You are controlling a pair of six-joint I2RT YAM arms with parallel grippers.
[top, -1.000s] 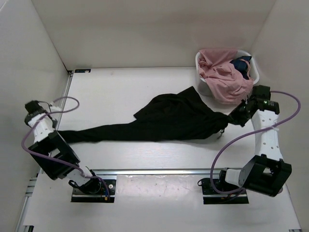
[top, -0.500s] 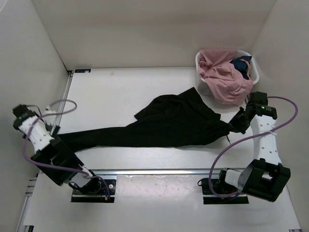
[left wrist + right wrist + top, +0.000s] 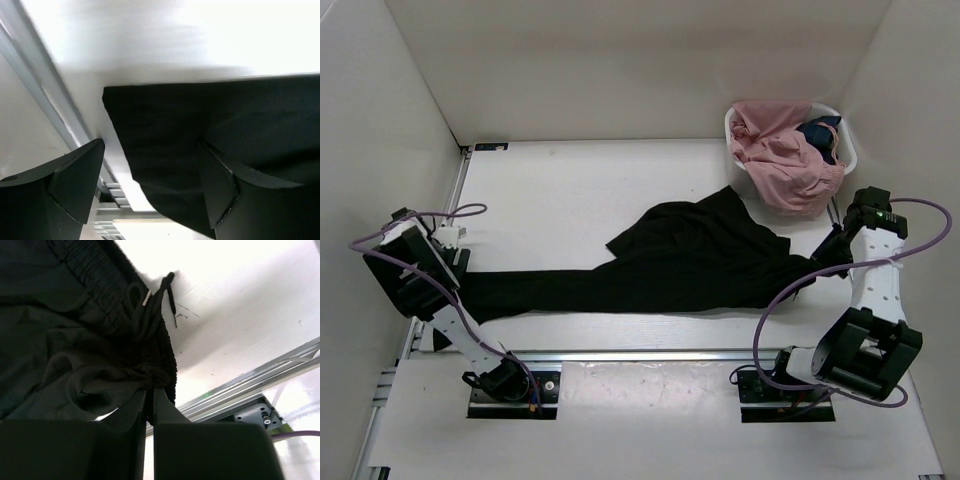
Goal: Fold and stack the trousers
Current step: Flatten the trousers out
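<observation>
We find the trousers stretched along the bench, leg hem left, waistband right. The left gripper stands wide apart over the hem, holding nothing. The right gripper is pinched on the waistband beside the drawstring. We advise taking the hem squarely, both layers, and folding toward the waist without slack.
</observation>
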